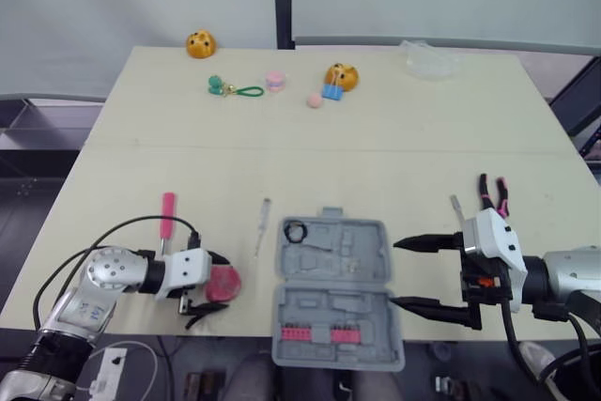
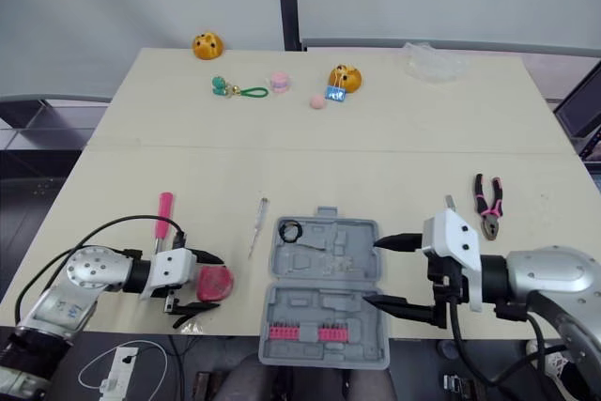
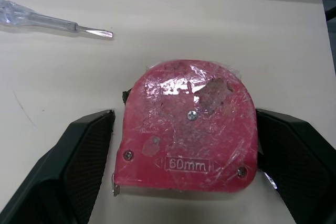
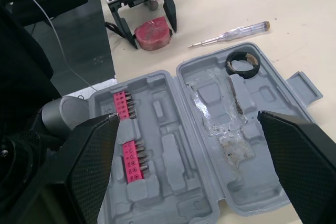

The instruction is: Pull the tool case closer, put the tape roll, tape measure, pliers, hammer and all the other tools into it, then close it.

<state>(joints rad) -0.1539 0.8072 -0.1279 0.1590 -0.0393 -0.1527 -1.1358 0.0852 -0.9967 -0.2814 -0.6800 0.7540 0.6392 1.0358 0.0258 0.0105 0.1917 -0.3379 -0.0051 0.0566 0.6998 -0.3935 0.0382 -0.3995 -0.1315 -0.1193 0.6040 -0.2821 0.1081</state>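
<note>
Case [image 1: 331, 288] lies open at the near edge of the table [image 1: 376, 138], centre, close enough to load. Tape roll [image 1: 295, 231] sits in its far-left pocket. Left gripper [image 1: 218, 284] straddles the red tape measure [image 3: 189, 129], fingers spread either side, not clamped — lined up for a pinch, I judge. Right gripper [image 1: 418, 274] gapes wide at the case's right side — likely to steady it. Pliers [image 1: 493, 194] lie just beyond.

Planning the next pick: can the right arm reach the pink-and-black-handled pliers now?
Probably yes: the pink-and-black-handled pliers lie uncovered on the beige table near the open right gripper, which points toward the grey plastic case.
</note>
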